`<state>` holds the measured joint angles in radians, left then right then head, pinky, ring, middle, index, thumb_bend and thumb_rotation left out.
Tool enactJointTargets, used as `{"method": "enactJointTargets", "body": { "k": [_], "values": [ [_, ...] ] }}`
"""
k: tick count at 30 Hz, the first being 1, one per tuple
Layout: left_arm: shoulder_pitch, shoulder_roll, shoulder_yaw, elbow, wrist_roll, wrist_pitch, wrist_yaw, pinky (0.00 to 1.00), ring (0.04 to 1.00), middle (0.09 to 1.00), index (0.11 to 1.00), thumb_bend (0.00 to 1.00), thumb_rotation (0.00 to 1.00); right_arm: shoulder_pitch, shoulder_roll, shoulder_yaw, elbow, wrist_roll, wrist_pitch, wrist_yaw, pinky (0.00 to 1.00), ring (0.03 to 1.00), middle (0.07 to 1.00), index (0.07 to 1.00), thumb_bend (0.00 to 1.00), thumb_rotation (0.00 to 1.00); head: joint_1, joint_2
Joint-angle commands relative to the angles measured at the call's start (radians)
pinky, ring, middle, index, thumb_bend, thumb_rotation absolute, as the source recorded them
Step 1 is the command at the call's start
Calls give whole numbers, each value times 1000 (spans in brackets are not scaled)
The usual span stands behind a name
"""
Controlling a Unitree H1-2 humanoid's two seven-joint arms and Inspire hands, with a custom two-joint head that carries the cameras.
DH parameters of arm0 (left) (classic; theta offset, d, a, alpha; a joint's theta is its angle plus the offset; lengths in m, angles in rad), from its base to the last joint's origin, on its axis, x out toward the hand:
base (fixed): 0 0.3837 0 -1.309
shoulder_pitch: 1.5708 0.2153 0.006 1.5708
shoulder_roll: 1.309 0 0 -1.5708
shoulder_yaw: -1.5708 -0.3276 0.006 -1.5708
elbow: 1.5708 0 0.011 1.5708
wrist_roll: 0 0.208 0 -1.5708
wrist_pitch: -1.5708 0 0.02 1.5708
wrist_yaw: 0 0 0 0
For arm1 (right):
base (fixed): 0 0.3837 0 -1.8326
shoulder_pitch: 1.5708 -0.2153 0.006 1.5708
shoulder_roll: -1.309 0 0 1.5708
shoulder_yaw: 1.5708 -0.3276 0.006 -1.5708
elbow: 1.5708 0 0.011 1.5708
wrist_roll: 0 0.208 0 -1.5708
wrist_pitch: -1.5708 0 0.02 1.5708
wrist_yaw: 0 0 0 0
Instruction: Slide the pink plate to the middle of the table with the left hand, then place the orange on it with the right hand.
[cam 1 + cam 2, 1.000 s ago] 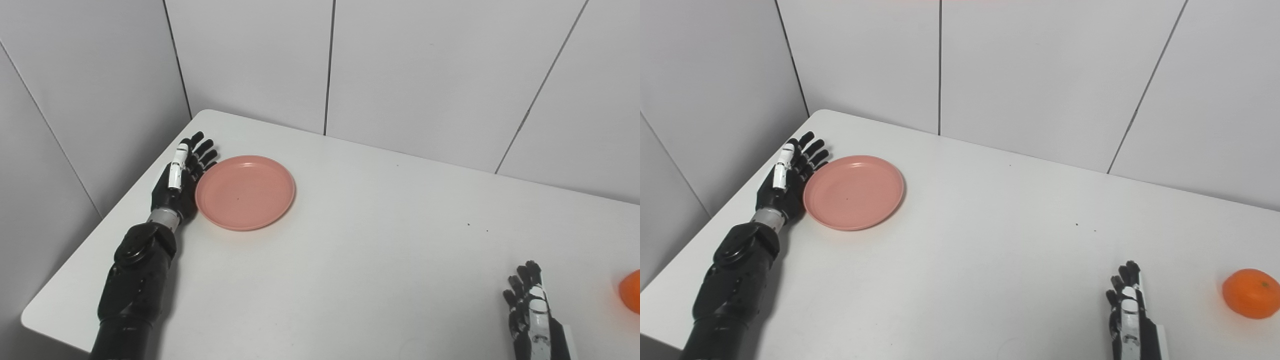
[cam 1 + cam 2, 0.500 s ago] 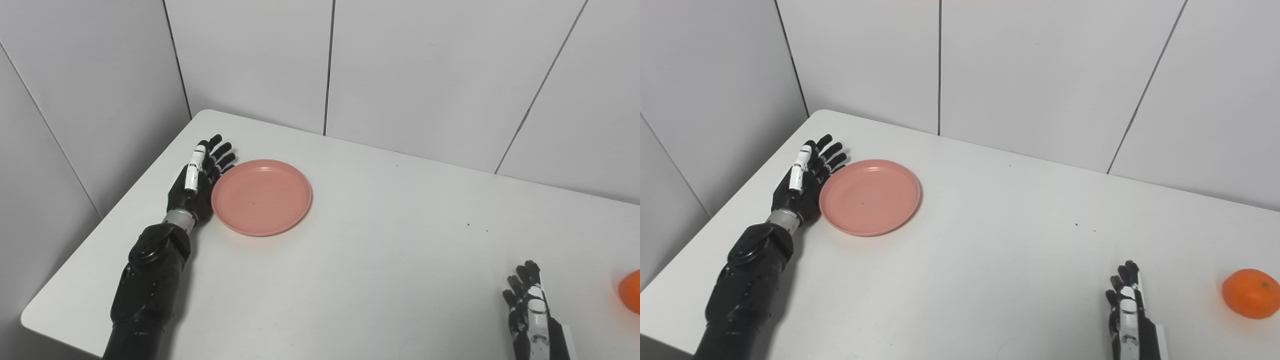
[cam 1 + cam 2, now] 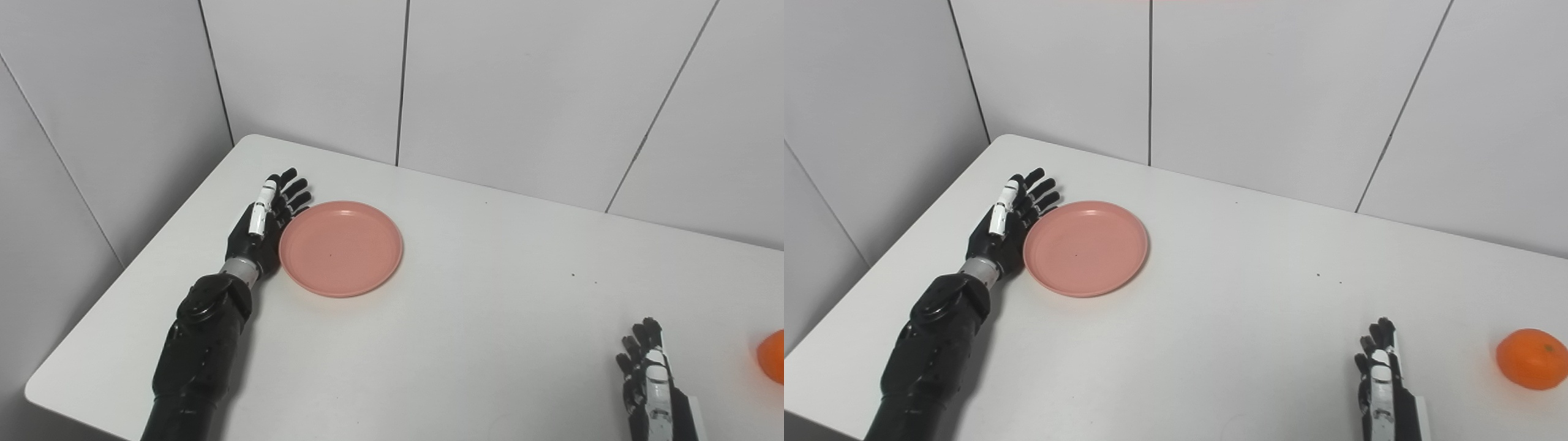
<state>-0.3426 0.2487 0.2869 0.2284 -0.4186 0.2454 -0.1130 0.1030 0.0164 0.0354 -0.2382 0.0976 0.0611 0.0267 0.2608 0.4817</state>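
The white table (image 3: pixel 1213 318) fills most of both views, with grey wall panels (image 3: pixel 1262 92) behind it. Only real difference between the two cams: the right eye view gets the whole orange (image 3: pixel 1531 358) sitting at the near right of the table, while the left eye view clips it at the frame edge so you only get a sliver. The pink plate (image 3: pixel 1086 248) sits on the left part of the table, toward the far side, and there's nothing in it. The left hand (image 3: pixel 1009 229) lies flat with fingers spread wide and straight, holding nothing, its inner edge right up against the plate's left rim. The right hand (image 3: pixel 1379 392) is at the near edge, fingers straight, holding nothing, near the orange but not touching.
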Motion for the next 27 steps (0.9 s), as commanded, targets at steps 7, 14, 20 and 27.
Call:
{"method": "enactJointTargets", "body": {
  "k": [7, 14, 20, 27],
  "values": [
    [-4, -36, -24, -31, -5, 19, -19, 936, 933, 932, 919, 359, 1000, -7, 1, 6, -42, -8, -2, 5, 1000, 1000, 1000, 1000, 171, 1000, -5, 8],
    [-1, -58, -46, -65, 13, 49, -5, 921, 929, 925, 913, 344, 1000, -7, 6, 6, -48, -6, 4, 3, 1000, 1000, 1000, 1000, 178, 1000, -10, 16],
    [2, -72, -61, -89, 13, 66, 1, 920, 921, 921, 917, 346, 1000, -6, 16, 6, -50, -12, 3, -6, 1000, 1000, 1000, 1000, 178, 1000, -17, 23],
    [11, -100, -81, -126, 26, 95, 20, 903, 913, 913, 899, 347, 1000, -8, 19, 6, -47, -20, 0, -4, 1000, 1000, 1000, 1000, 192, 1000, -28, 34]
  ]
}}
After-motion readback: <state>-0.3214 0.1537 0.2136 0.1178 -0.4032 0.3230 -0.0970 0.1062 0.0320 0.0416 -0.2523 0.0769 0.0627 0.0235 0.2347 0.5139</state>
